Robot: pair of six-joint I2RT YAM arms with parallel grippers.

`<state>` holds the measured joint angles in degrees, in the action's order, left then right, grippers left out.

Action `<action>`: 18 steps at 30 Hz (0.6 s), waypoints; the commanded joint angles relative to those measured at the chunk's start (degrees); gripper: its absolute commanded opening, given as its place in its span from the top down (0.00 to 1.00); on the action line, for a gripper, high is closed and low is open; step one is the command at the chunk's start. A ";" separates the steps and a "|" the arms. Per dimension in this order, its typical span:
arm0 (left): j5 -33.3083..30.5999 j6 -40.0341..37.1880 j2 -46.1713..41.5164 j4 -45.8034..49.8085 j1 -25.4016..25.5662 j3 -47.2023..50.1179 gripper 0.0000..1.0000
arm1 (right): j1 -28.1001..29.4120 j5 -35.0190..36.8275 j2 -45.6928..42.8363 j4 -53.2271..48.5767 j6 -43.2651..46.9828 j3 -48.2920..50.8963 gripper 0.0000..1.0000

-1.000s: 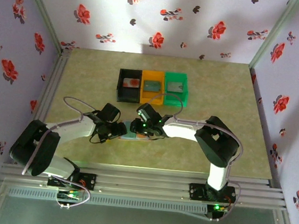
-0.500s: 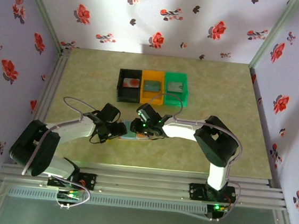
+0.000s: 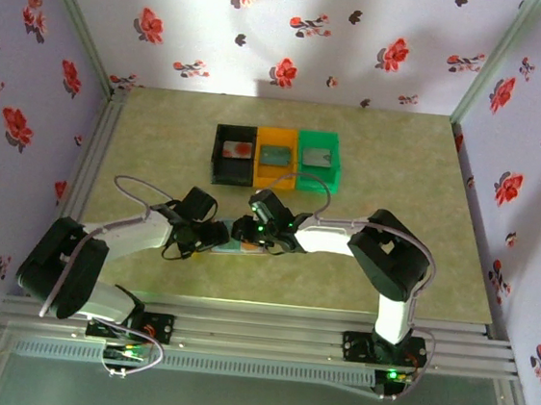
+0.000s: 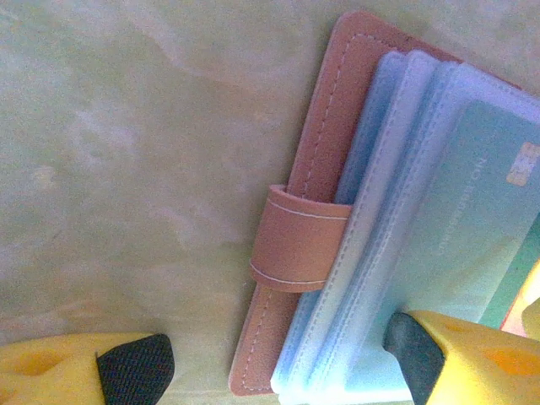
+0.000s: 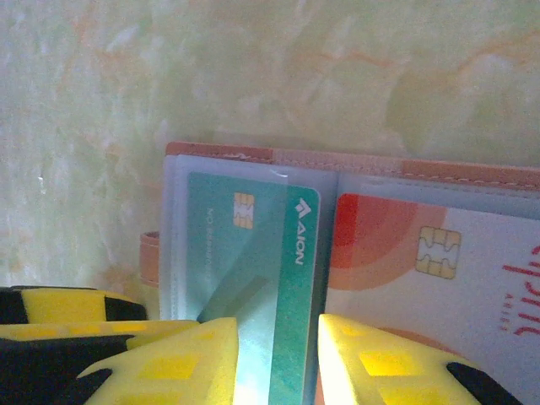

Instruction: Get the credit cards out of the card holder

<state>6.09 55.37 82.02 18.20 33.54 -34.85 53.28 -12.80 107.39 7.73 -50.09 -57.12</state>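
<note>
Nearby: a black bin (image 3: 234, 153), an orange bin (image 3: 277, 157) and a green bin (image 3: 318, 159) stand side by side in a row, well beyond the card holder (image 3: 246, 247). What lies in them is too small for me to name.
Surround: flowered walls (image 3: 269, 28) close in three sides of the table (image 3: 161, 143).
Card holder: it lies open on the table between my two arms, tan cover down, pale blue sleeves (image 4: 371, 253) up, strap loop (image 4: 295, 240) at one edge.
Cards: a teal card (image 5: 253, 253) sits in one sleeve and a red-and-white card (image 5: 422, 261) in the panel beside it, both tucked in.
Left jaws: wide open, one pad (image 4: 135, 367) over bare table, the other on the sleeves' corner.
Right jaws: narrowly apart, yellow fingers (image 5: 186, 354) either side of the teal card's near edge. I cannot tell whether they touch it.
In the way: from above, both wrists cover the holder and leave me a sliver.
Cut off: the red-and-white card runs off the right wrist view, and its print is blurred.
</note>
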 commanded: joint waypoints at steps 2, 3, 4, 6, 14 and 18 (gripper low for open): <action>6.05 0.00 13.56 -18.54 0.09 12.93 0.21 | 0.25 -0.34 0.84 1.14 -0.74 0.70 0.70; 6.34 -0.35 12.64 -17.37 -0.13 12.59 0.21 | 0.11 0.25 0.68 0.09 -0.65 0.61 0.70; 6.28 -0.92 11.28 -15.31 -0.29 12.07 0.21 | 0.11 0.55 0.63 -0.61 -0.38 0.52 0.71; 4.94 -1.73 7.94 -9.53 -0.49 10.40 0.21 | -0.04 1.46 0.19 -2.07 -0.04 0.45 0.71; -1.77 -4.18 -8.89 7.71 -2.82 5.75 0.18 | -0.42 2.46 0.35 -3.27 -0.32 0.60 0.71; -2.47 -6.86 -8.15 12.15 -6.06 3.63 0.18 | -0.45 2.25 -0.14 -3.13 -0.20 0.70 0.71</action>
<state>7.77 52.07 72.90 19.57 30.00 -31.46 53.15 -11.99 107.42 7.03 -50.09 -57.04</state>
